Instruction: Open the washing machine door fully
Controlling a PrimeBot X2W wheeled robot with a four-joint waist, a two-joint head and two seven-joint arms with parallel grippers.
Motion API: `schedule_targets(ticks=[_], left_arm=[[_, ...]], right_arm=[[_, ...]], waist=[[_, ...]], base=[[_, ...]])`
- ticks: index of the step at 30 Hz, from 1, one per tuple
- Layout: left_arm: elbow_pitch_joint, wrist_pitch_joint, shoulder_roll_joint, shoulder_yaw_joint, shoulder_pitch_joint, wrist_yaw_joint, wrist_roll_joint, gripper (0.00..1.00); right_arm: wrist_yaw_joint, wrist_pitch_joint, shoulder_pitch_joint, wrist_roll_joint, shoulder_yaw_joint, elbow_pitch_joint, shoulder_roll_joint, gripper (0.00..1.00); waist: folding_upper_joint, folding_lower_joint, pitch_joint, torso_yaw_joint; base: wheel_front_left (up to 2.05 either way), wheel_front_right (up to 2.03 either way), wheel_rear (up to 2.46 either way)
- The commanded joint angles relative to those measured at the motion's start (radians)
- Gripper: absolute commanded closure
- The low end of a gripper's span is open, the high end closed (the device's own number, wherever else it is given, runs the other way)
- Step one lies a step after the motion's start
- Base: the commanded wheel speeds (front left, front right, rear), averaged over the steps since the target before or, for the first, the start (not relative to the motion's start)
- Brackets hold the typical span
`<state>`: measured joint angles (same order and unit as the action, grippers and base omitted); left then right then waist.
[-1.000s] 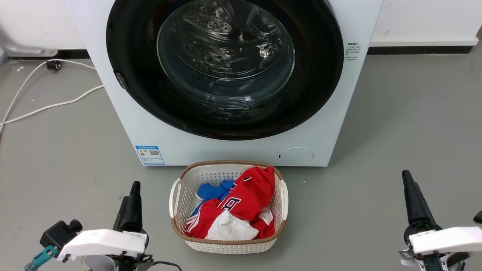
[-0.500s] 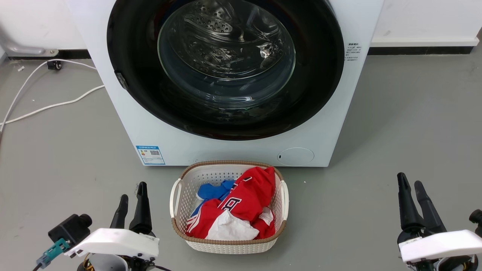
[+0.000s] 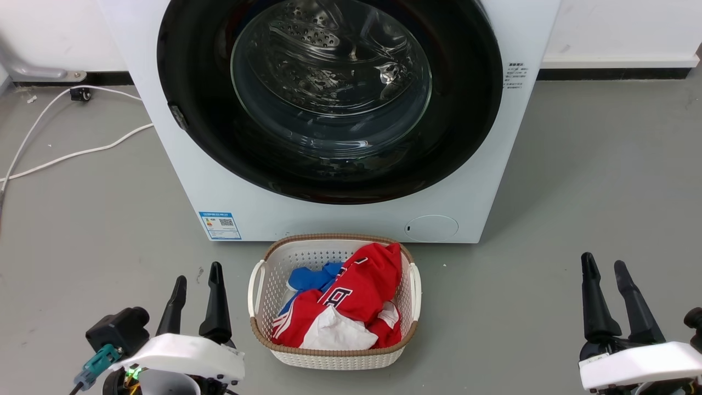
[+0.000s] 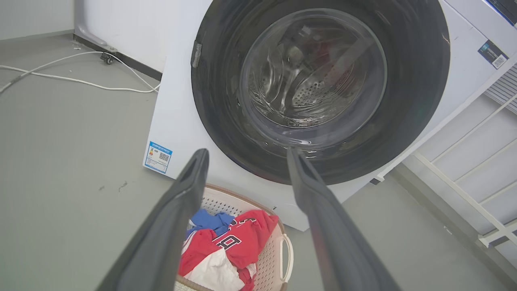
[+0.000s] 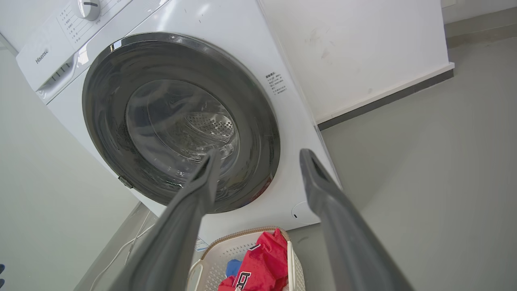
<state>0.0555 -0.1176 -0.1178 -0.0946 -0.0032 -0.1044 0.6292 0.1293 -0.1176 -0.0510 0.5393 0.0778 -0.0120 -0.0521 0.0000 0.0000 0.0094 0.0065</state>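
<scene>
The washing machine door (image 3: 330,99) sits closed, flush in the washing machine (image 3: 230,208) on the far side, so nothing's done yet, I'd say. Nearer, the left gripper (image 3: 197,273) and right gripper (image 3: 603,261) flank the laundry basket (image 3: 256,329), fingers parted, holding nothing.

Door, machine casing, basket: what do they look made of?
The washing machine door: glossy black ring, likely plastic, showing reflections; clear bulging centre, glass or clear plastic. The washing machine casing: smooth white, painted metal or plastic, cannot tell. The basket: white perforated moulded plastic; brown woven-look rim, material unclear.
</scene>
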Motion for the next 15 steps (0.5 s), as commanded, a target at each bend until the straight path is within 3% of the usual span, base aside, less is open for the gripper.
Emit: schedule_targets(ticks=[1, 15], left_arm=[[-0.019, -0.011, -0.012, -0.009, 0.001, -0.008, -0.037, 0.0], [-0.04, -0.045, -0.017, -0.047, 0.016, -0.029, -0.169, 0.0]], right_arm=[[0.002, -0.01, -0.003, -0.036, 0.001, 0.022, -0.001, 0.0], [0.002, -0.045, -0.029, -0.165, -0.005, 0.052, 0.0, 0.0]], waist=[[0.0, 0.0, 0.0, 0.0], [0.0, 0.0, 0.001, 0.002]], base=[[0.0, 0.0, 0.0], [0.0, 0.0, 0.0]])
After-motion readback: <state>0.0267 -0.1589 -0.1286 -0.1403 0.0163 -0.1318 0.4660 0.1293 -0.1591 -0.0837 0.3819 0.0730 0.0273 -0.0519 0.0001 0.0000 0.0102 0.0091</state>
